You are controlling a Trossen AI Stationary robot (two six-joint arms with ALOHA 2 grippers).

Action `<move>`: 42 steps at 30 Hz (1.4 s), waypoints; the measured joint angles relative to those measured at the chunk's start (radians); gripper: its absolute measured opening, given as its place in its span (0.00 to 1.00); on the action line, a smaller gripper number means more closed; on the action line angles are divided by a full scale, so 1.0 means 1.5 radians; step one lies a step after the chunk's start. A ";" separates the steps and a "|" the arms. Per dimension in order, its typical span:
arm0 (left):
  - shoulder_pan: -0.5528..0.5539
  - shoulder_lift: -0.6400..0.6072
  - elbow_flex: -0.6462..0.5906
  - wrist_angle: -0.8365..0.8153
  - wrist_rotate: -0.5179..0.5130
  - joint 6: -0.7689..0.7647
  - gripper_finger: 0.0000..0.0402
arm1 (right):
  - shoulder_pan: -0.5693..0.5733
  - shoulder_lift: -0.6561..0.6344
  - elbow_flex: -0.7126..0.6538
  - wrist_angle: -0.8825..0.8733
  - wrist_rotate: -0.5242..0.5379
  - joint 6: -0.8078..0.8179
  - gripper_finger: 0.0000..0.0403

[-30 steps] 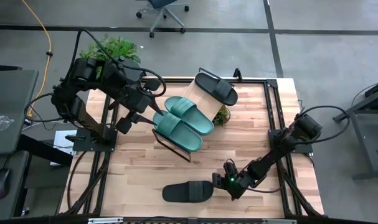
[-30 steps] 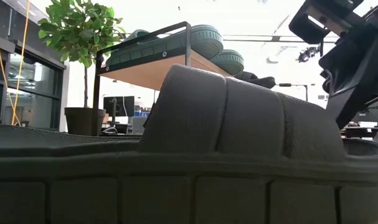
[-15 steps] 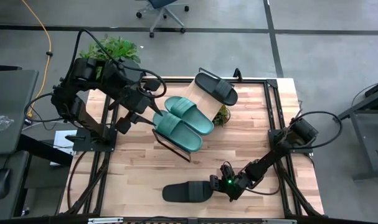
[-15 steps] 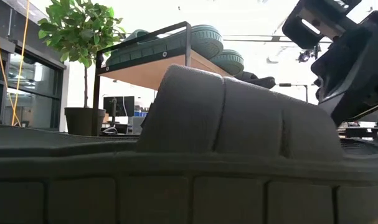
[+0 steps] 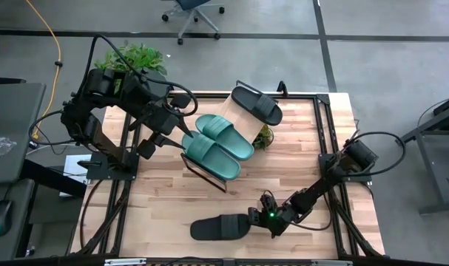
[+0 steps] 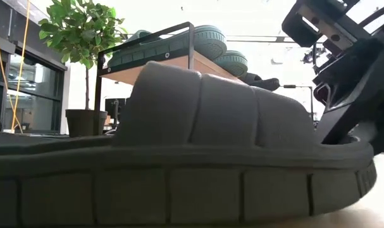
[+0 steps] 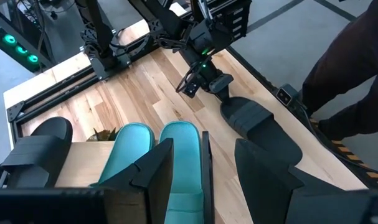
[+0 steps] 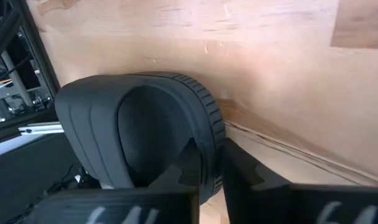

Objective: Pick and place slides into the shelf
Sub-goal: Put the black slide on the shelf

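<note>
One black slide point(image 5: 219, 227) lies near the table's front edge. It fills the low view point(image 6: 179, 158). My right gripper point(image 5: 254, 219) is shut on its right end. The shelf point(image 5: 237, 116) stands slanted at the middle far side. It carries two teal slides point(image 5: 224, 134) point(image 5: 210, 155) and a second black slide point(image 5: 257, 106). My left gripper point(image 7: 206, 163) hangs open and raised above the shelf's left end, over the teal slides point(image 7: 176, 149), holding nothing. My right gripper pinches the sole's rim point(image 8: 208, 146) at the strap end of the black slide between its two fingers. One finger point(image 8: 184, 169) lies on the footbed clear of the strap, the other point(image 8: 240, 169) outside the sole. It comes slanting down from the table's right. That end point(image 6: 362, 180) is tipped slightly up.
A potted plant point(image 5: 132, 56) stands beyond the table's far left corner. A small plant point(image 5: 263, 137) sits under the shelf's right end. Black frame rails point(image 5: 324, 133) run along the table's sides. Bare wood lies between the shelf and the front slide.
My right gripper has crept toward the table's left onto the black slide's end and shut on it. The slide has slid a little left, and its gripped end has tipped up off the table.
</note>
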 joint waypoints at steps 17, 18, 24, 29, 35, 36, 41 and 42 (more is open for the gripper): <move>0.000 0.000 0.000 0.000 -0.001 0.000 0.40 | 0.054 -0.082 0.000 0.023 0.087 -0.042 0.01; 0.000 0.000 0.000 0.000 -0.001 0.000 0.40 | 0.061 -0.092 0.000 0.023 0.098 -0.044 0.01; 0.000 0.000 0.000 0.000 -0.001 0.000 0.40 | 0.092 -0.162 0.000 0.025 0.207 -0.076 0.00; 0.000 0.000 0.000 0.000 -0.005 0.000 0.40 | 0.097 -0.219 0.000 0.000 0.300 -0.104 0.00; 0.000 0.000 0.000 0.000 -0.018 0.000 0.40 | 0.078 -0.276 0.000 -0.061 0.367 -0.117 0.00; 0.000 0.000 0.000 0.000 -0.019 0.000 0.40 | 0.073 -0.285 0.000 -0.074 0.377 -0.116 0.00; 0.000 0.000 0.000 0.000 -0.030 0.000 0.40 | 0.038 -0.335 0.000 -0.144 0.439 -0.116 0.00; 0.000 0.000 0.000 0.000 -0.036 0.000 0.40 | 0.028 -0.347 0.000 -0.164 0.447 -0.116 0.00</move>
